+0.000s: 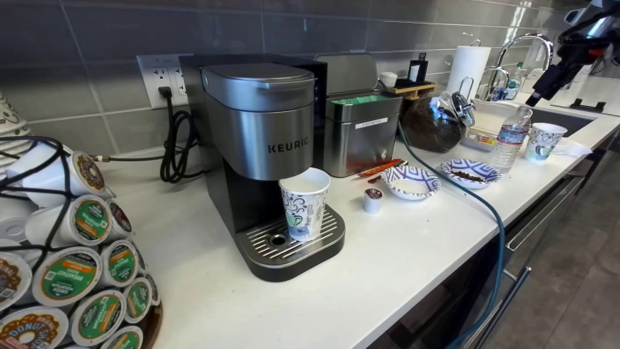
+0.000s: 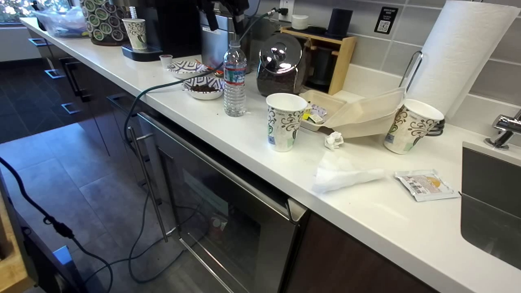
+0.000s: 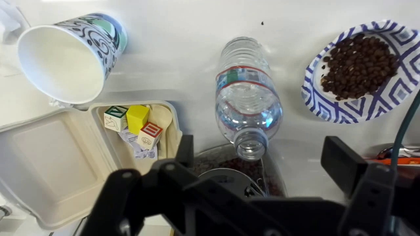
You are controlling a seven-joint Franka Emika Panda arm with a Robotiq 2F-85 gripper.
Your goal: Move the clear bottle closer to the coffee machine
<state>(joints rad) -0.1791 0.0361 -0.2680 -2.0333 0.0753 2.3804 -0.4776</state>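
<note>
Nearest in an exterior view, the coffee pods [image 1: 68, 276] pile up in a heap (too overlapped for a fair count, I'm afraid). Next, one coffee machine [image 1: 261, 126], KEURIG across its front, and one paper cup [image 1: 306, 208] right there on its drip tray [image 1: 264, 252]! On we go: one loose pod [image 1: 372, 201] on the white counter [image 1: 378, 271], one steel box [image 1: 361, 145] with green packed inside, and two patterned bowls [image 1: 419, 173], the farther one holding dark beans [image 3: 359, 65].

And here it is, the clear bottle [image 2: 235, 77]: upright on the counter, just beside the bowl of beans, well apart from the coffee machine. A second paper cup [image 2: 284, 126] stands on its other side, and a third paper cup [image 2: 413, 128] near the one paper towel roll [image 2: 458, 53]; that's three standing singly. One glass jar [image 2: 276, 83], one open takeaway box [image 3: 54, 147], three toy blocks [image 3: 137, 118] inside it in the wrist view. Farther back, a green-capped bottle [image 1: 516, 81].

Now the gripper [image 3: 261, 152]! Its two fingers [image 3: 343, 167] stand wide apart above the clear bottle; the neck shows between them in the wrist view, a gap on either side, and they hold nothing.
</note>
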